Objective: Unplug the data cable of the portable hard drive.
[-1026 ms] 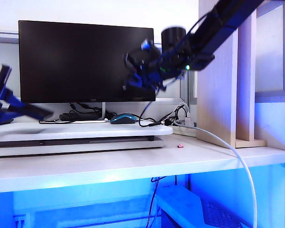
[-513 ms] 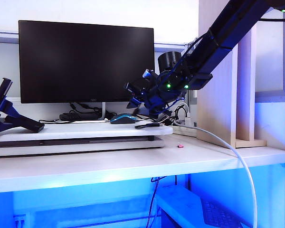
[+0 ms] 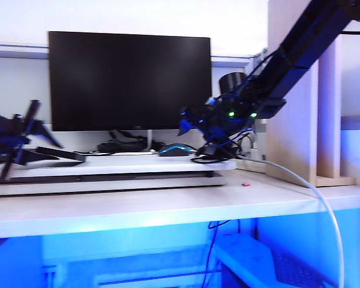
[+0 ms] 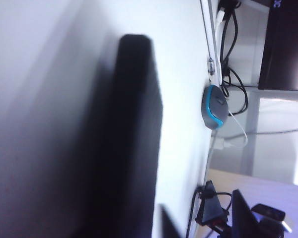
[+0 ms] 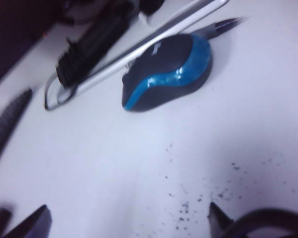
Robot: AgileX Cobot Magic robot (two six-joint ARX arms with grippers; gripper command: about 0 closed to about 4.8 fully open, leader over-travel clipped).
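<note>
The portable hard drive (image 3: 61, 155), a flat black slab, is tilted at the left, only its far end down on the white platform (image 3: 132, 163). My left gripper (image 3: 41, 128) is at its left end. In the left wrist view the drive (image 4: 134, 148) fills the near field. One fingertip (image 4: 167, 224) stands just clear of its edge, and the other is lost in the dark. The data cable (image 3: 211, 158) lies in a thin black loop on the platform's right end, far from the drive. My right gripper (image 3: 199, 127) hovers above it, wide open and empty (image 5: 126, 223). A black curve of cable (image 5: 270, 218) shows beside one fingertip.
A blue-black mouse (image 3: 175, 150) (image 5: 169, 69) sits mid-platform in front of the monitor (image 3: 129, 81) and its stand. A thick white cable (image 3: 315, 195) arcs off the desk's right edge. A wooden upright (image 3: 291, 90) stands behind the right arm. A small pink bit (image 3: 246, 183) lies on the desk.
The right gripper came down from beside the monitor to the platform's right end and opened, and the cable now lies there. The left gripper lowered one end of the drive onto the platform.
</note>
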